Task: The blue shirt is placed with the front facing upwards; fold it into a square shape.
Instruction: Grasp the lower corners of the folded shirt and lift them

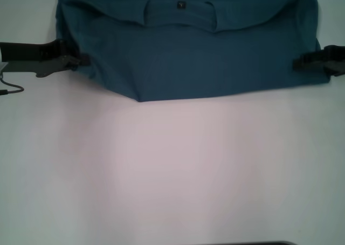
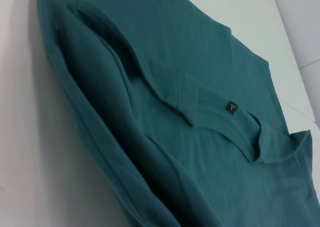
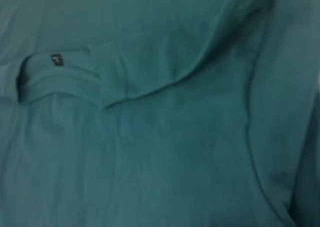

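the blue shirt [image 1: 205,56], soft, light and limp, lies part-folded on the counter [image 1: 172,169] between both jaws. left gripper [image 1: 81,59] and right gripper [image 1: 297,62] touch its side edges; whether they grip, i cannot tell. best held by doubled edges.

One blue shirt [image 1: 205,56] — one neck label [image 1: 181,5] — two pincers: left pincer [image 1: 82,60], right pincer [image 1: 297,62].
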You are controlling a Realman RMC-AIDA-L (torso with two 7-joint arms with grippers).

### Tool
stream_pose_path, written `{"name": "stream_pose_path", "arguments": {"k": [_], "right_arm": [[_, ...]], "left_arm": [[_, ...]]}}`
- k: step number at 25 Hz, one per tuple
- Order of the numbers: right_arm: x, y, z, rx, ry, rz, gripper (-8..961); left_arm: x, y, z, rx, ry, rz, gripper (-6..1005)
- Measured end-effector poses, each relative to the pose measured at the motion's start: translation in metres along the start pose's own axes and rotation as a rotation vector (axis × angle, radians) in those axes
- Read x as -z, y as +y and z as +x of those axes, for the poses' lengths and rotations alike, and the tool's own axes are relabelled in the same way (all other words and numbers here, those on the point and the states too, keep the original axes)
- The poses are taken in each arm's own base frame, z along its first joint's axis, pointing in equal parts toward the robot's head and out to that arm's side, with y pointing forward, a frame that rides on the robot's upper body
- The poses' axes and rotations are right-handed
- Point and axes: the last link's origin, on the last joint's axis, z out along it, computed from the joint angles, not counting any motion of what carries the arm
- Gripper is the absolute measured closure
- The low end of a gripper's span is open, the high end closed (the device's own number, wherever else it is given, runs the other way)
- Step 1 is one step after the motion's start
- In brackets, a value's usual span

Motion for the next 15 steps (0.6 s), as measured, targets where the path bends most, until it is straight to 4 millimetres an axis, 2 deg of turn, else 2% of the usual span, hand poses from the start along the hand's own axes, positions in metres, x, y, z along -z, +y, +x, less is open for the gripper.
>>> {"name": "stream_pose_path", "arguments": {"k": [7, 15], "right_arm": [[-0.007, 0.013, -0.003, 0.013, -0.012, -0.06, 70], [0.001, 0.007, -0.001, -0.007, 0.017, -0.042, 74]], "left_arm": [[-0.002, 0.002, 0.0, -0.003, -0.002, -0.004, 968], [-0.002, 0.006, 0.002, -0.004, 0.003, -0.024, 964]]}}
